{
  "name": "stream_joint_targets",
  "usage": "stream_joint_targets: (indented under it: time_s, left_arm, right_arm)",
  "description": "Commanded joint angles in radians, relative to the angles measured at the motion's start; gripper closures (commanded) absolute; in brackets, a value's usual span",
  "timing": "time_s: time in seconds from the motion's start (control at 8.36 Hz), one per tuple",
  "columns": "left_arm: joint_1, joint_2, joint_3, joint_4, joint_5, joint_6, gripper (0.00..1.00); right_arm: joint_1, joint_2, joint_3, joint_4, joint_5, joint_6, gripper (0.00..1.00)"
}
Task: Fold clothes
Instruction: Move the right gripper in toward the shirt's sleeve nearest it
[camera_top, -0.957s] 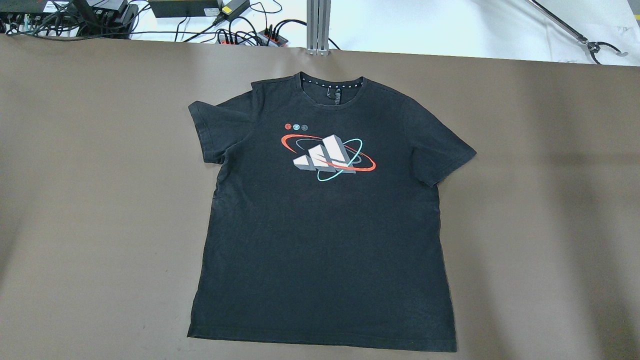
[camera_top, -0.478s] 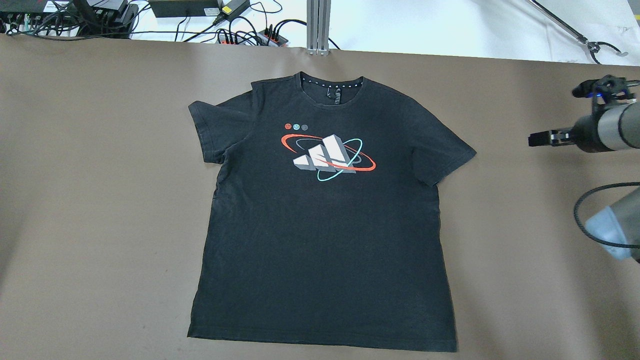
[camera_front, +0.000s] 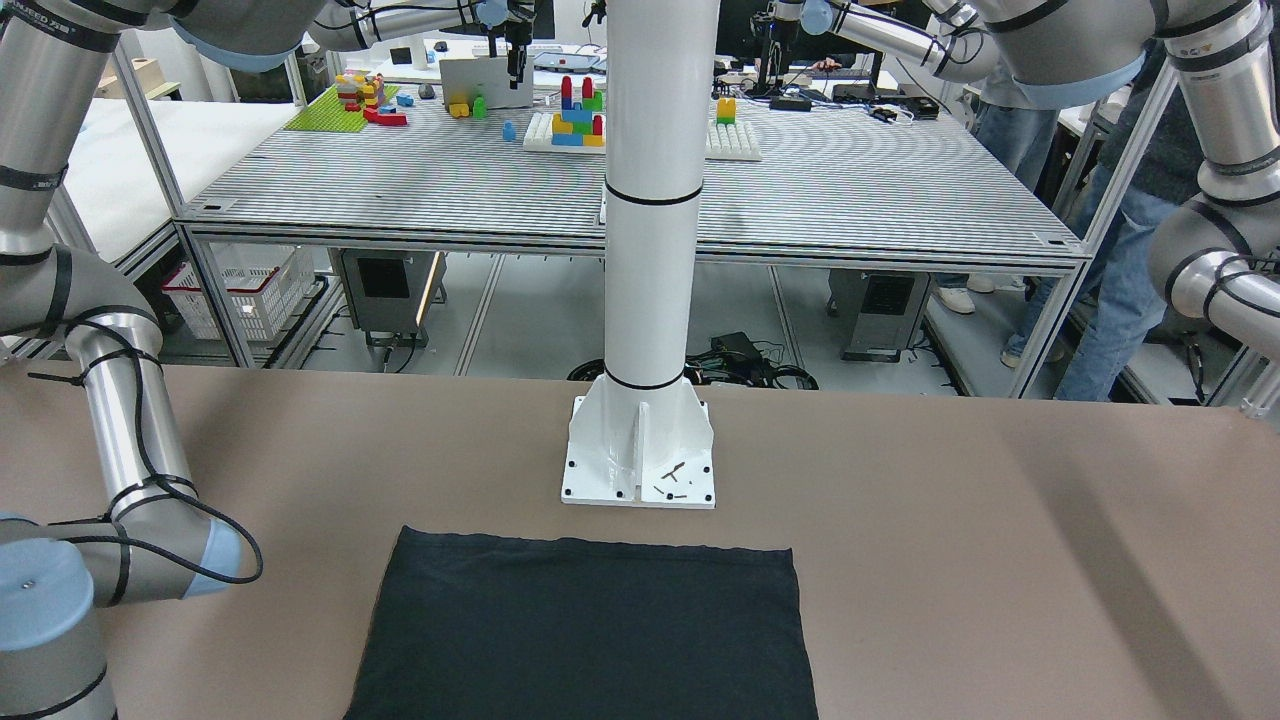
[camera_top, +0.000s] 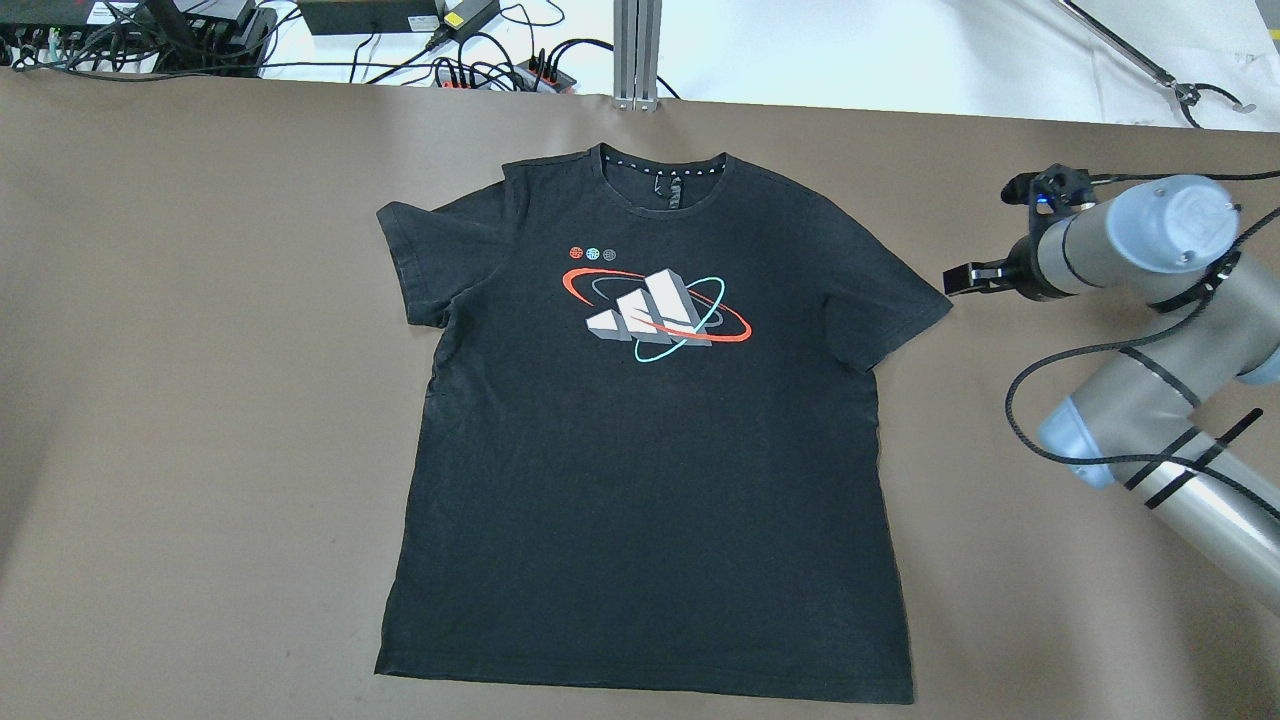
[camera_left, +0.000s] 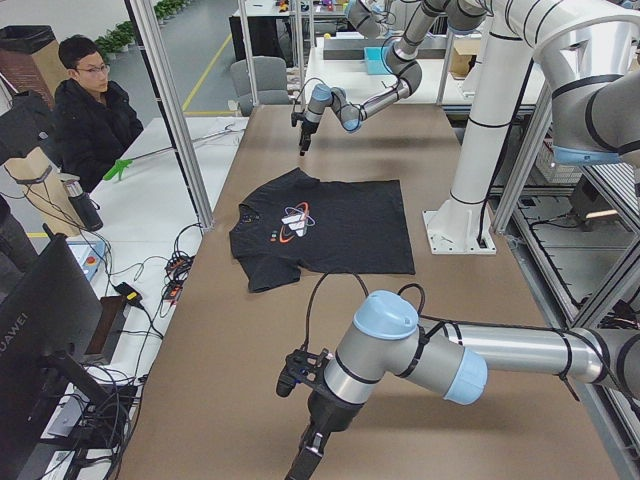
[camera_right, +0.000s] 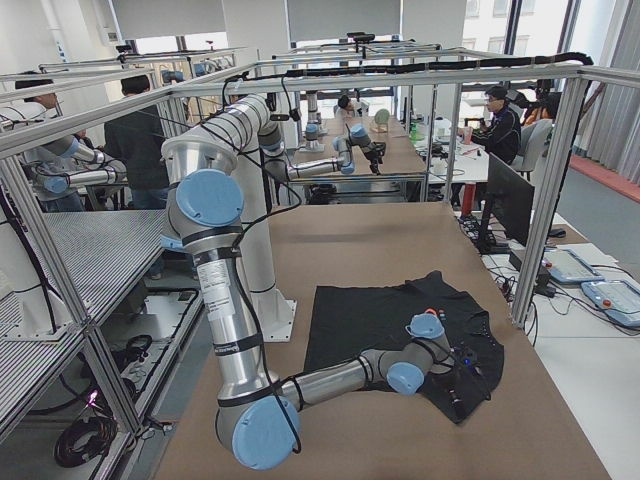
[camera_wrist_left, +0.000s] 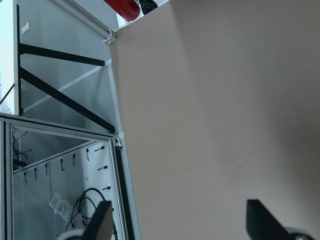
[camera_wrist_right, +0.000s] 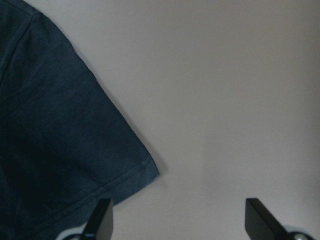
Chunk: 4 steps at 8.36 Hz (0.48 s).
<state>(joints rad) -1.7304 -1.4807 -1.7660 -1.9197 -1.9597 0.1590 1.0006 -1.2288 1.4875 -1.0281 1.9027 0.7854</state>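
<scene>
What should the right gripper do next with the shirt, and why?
Probably lower the right gripper onto the sleeve corner of the T-shirt and pinch it. The gripper is open and empty, the corner lies just ahead, and the T-shirt is flat, unfolded.

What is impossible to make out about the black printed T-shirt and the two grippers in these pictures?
Front-facing view: black printed T-shirt, collar, sleeves and print cut off by the lower edge.
Overhead view: neck label too small to read; left gripper outside the frame.
Right wrist view: right gripper shows only fingertips, shirt only one sleeve.
</scene>
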Motion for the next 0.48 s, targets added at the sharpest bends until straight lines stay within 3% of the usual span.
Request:
stream_joint_targets:
  time_s: [0.0,0.12,0.36]
  left_arm:
    - [0.0,-0.019,0.029,0.001,-0.004,-0.01,0.06]
    - [0.0,-0.021,0.033,0.001,-0.005,-0.01,0.06]
    - [0.0,-0.021,0.031,-0.001,-0.007,-0.01,0.06]
  right_arm:
    - [-0.1,0.043,-0.099,0.0,-0.111,-0.001,0.15]
    - [-0.102,0.04,-0.117,0.031,-0.149,-0.014,0.17]
    - [-0.103,0.055,-0.183,0.118,-0.145,-0.02,0.23]
